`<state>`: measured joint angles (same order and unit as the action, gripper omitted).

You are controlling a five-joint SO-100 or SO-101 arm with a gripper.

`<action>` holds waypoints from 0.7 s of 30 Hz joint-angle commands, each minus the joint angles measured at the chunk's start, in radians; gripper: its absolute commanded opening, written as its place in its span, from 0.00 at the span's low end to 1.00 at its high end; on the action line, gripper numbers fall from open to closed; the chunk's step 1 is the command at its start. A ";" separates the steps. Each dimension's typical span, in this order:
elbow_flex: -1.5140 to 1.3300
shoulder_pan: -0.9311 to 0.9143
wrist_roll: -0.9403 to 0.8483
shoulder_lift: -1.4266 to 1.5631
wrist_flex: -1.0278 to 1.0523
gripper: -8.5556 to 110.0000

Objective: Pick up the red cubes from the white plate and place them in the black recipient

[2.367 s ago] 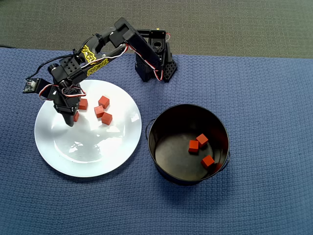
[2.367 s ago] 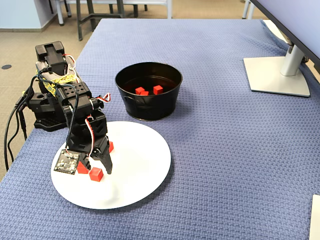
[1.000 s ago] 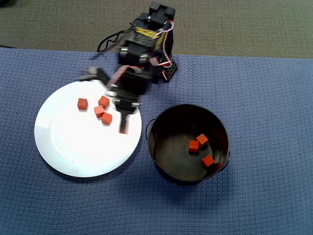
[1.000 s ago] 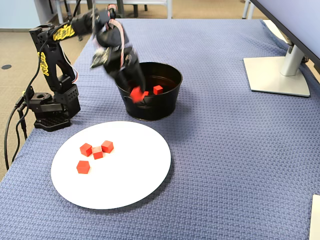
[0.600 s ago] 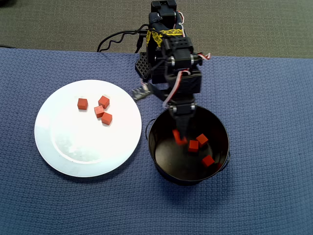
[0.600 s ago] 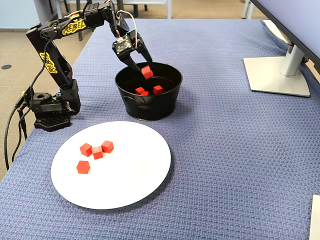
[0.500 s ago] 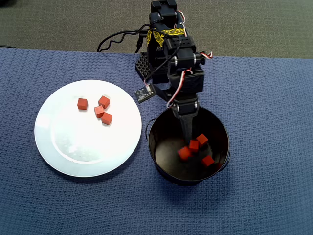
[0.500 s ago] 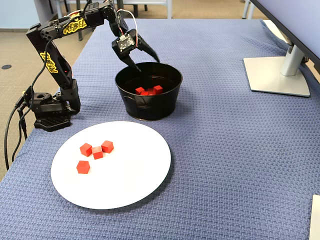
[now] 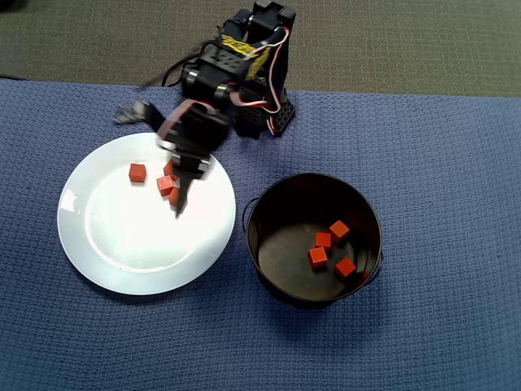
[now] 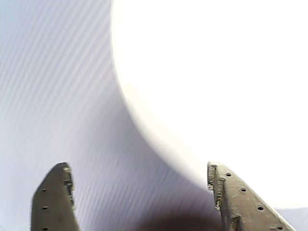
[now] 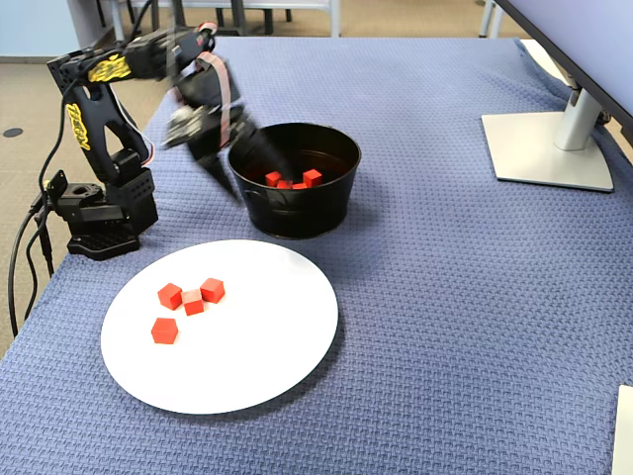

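Observation:
Several red cubes [image 9: 137, 173] [image 11: 164, 331] lie on the far half of the white plate [image 9: 106, 244] [image 11: 257, 366]. Several more [image 9: 317, 257] [image 11: 312, 177] rest inside the black recipient [image 9: 277, 281] [image 11: 297, 213]. My gripper [image 9: 177, 202] [image 11: 240, 178] is blurred by motion. In the overhead view it hangs over the plate's right part and partly covers two cubes. In the wrist view the gripper [image 10: 137, 167] is open with nothing between its fingers [image 10: 231, 197]; below them are blue cloth and the plate's rim [image 10: 159, 139].
The arm's base [image 11: 99, 223] stands at the table's left edge in the fixed view. A monitor foot [image 11: 549, 148] sits at the far right. Blue cloth [image 9: 440, 163] covers the table.
The gripper opened over the black recipient and a cube dropped into it. The arm has since swung back toward the white plate with empty jaws.

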<state>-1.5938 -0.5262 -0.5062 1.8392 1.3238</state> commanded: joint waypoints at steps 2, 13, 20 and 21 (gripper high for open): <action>-0.049 -0.198 -0.147 -0.031 -0.058 0.29; -0.150 -0.313 -0.236 -0.140 -0.244 0.27; -0.075 -0.377 -0.334 -0.202 -0.137 0.29; -0.072 -0.385 -0.350 -0.206 -0.120 0.28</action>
<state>-1.7411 -0.8851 -0.7961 1.6337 1.1474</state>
